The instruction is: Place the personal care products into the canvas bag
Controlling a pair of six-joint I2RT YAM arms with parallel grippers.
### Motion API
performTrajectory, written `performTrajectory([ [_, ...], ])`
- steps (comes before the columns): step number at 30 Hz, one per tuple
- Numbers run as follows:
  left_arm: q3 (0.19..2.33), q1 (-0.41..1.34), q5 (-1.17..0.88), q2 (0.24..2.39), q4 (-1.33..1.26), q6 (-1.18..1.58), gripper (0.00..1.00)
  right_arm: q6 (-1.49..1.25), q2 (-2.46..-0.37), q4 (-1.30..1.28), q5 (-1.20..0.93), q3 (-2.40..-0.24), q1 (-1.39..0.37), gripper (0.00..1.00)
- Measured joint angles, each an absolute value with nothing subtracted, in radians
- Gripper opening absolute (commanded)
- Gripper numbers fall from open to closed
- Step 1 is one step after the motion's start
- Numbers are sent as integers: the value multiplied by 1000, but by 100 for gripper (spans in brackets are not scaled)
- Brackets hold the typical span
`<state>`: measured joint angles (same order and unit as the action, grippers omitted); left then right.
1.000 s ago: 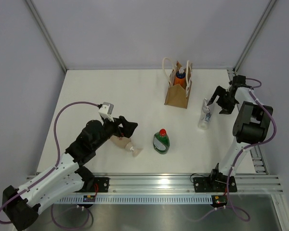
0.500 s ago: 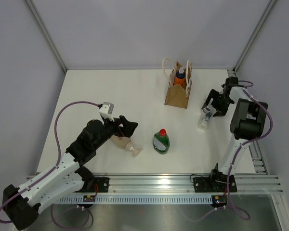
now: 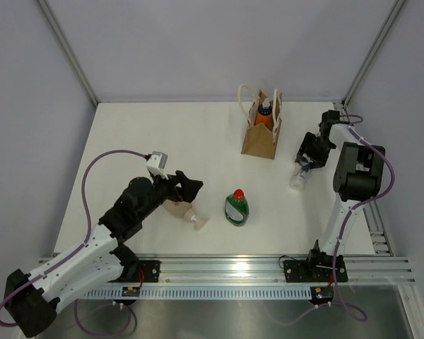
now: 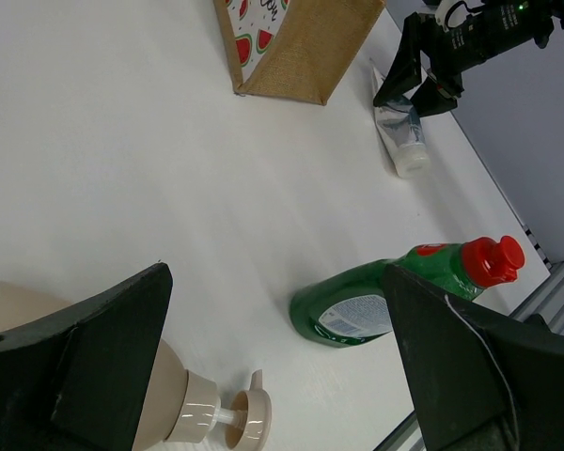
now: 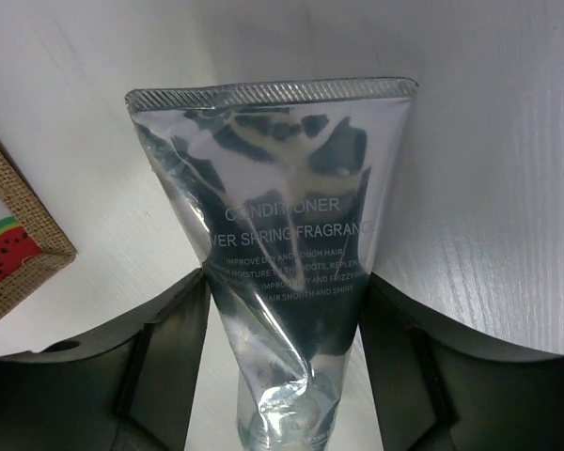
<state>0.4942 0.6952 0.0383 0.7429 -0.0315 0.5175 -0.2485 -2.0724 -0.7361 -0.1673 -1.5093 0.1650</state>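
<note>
At lower left, the left gripper [image 3: 190, 187] hangs wide open over the lying beige pump bottle [image 3: 178, 209]. The red-capped green bottle [image 3: 236, 207] sits at centre. At upper centre, the watermelon-print canvas bag [image 3: 260, 143] holds the orange bottle [image 3: 265, 117]. At right, the right gripper [image 5: 282, 319] brackets the lying squeeze tube [image 5: 282, 216], which reads "CONDITIONER". Its fingers lie against the tube's sides, but a firm pinch cannot be told.

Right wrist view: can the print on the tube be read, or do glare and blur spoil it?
Right wrist: the squeeze tube mirrors dark patches, yet "CONDITIONER" reads clearly; the close jaws are soft and dark. Top external: sharp, with glare on the front rail.
</note>
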Motion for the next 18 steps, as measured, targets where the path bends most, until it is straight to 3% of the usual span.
performTrajectory([
  [9,479,695,35,745,-64,521,99,-250,-2069,-729,-164,-1509,157,25],
  [15,466,695,28,748,-80,522,99,-234,-2059,-725,-217,-1499,176,5],
  [18,464,695,28,748,-83,522,99,-213,-2053,-722,-262,-1493,204,0],
])
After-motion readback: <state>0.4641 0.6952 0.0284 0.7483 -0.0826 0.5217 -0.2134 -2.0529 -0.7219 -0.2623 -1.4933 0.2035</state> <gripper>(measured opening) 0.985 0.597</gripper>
